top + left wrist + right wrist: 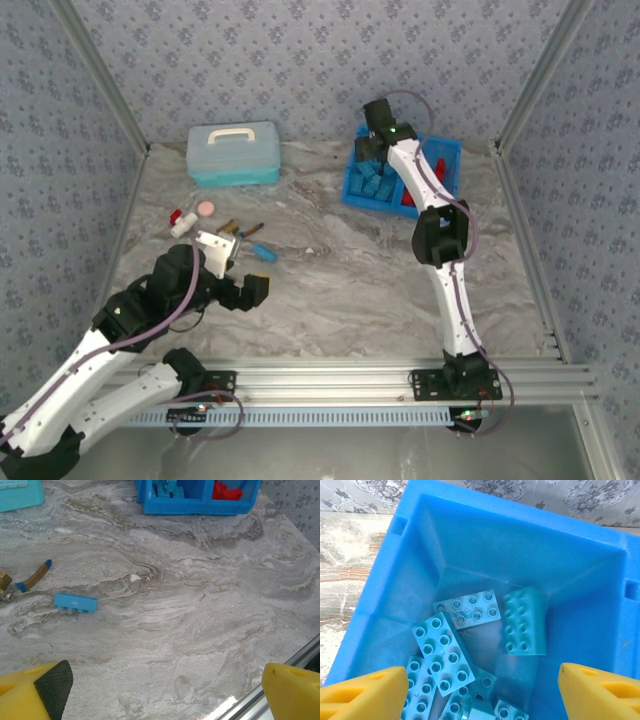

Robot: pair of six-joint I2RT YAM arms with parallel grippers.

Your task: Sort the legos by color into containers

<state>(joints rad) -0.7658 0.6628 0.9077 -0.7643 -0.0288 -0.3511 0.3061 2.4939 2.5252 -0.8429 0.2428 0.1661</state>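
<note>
The bright blue tray (352, 192) stands at the back right, with light blue legos (375, 182) in its left compartment and red legos (409, 201) in its right. My right gripper (375, 140) hangs over the left compartment. In the right wrist view it (480, 695) is open above several light blue legos (442, 652), and one brick (524, 622) looks blurred beside the tray wall (520, 545). One light blue lego (75, 602) (263, 252) lies on the table. My left gripper (165, 695) (250, 290) is open and empty just near of it.
A pale turquoise lidded case (235, 152) sits at the back left. A red-and-white capped item (180, 222), a pink disc (205, 208) and a small blue-tipped tool (35, 577) lie left of centre. A metal rail (380, 375) borders the near edge.
</note>
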